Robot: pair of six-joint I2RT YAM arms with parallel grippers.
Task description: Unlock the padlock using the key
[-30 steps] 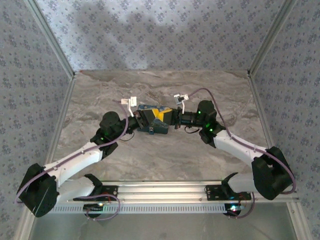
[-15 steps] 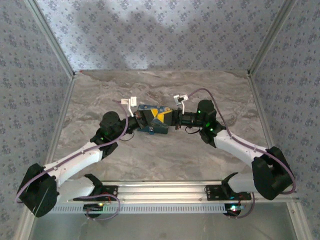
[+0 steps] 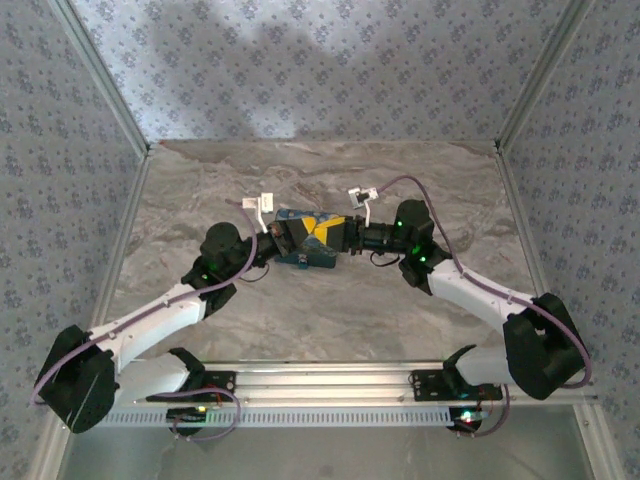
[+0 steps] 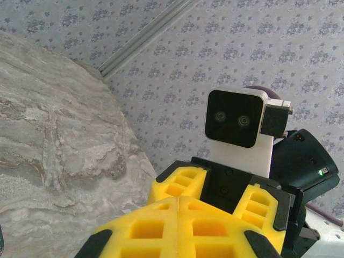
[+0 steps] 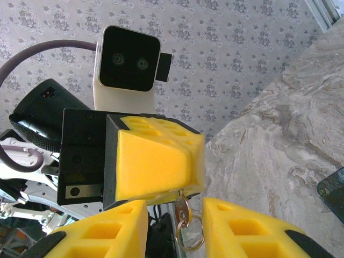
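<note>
Looking down from above, you see both arms meeting over the blue box [image 3: 300, 255] near the middle of the worktop [image 3: 320, 320]. The left tool [image 3: 288, 240] comes in from the box's left side and the right tool [image 3: 345, 235] from its right, their tips very close together high above it.

Your left tool is fully closed. In its own wrist view the two yellow pads [image 4: 145, 228] sit pressed together along a thin seam. From the right wrist you can see the key [image 5: 183, 210] hanging out from under those closed pads, with its key ring [image 5: 189, 239] dangling below.

Your right tool stands partly open. Its yellow fingers [image 5: 102, 236] lie on either side of the key and ring with a gap on each side, and they grip nothing.

You cannot pick out the padlock. It is too small to tell among the tools above the box.
</note>
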